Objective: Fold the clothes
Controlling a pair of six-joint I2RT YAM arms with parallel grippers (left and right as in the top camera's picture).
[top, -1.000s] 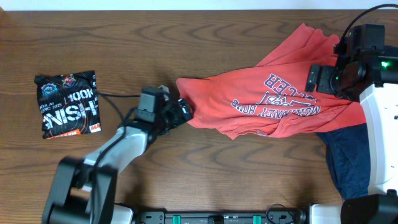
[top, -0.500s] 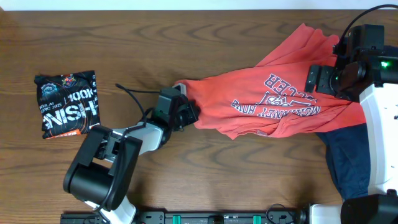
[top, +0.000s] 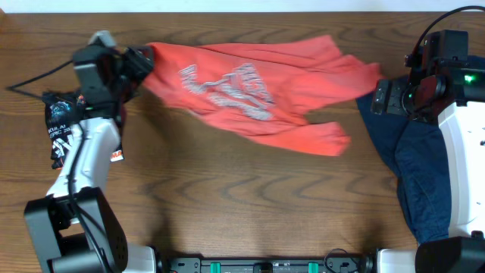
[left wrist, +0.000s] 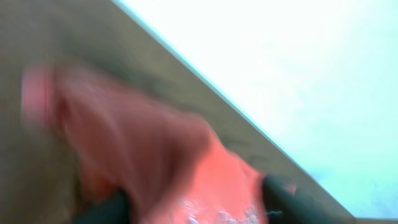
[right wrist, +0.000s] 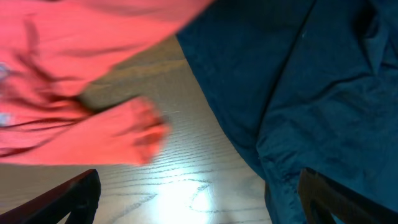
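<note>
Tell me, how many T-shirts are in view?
3. A red-orange lettered T-shirt stretches across the top, just released by the left gripper; a plain navy T-shirt lies at the right edge; a black printed T-shirt sits left, partly behind the arm. Others may hide underneath.

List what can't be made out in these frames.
- Left wrist view: motion blur throughout. The red-orange T-shirt is only a smear, and nothing is sharp.
- Overhead: that shirt's lettering is blurred and unreadable.
- Overhead: the black T-shirt is mostly hidden under the left arm, so its print is illegible.
- Overhead: the navy T-shirt is partly covered by the right arm. The right wrist view cuts it off at the frame edge.
</note>
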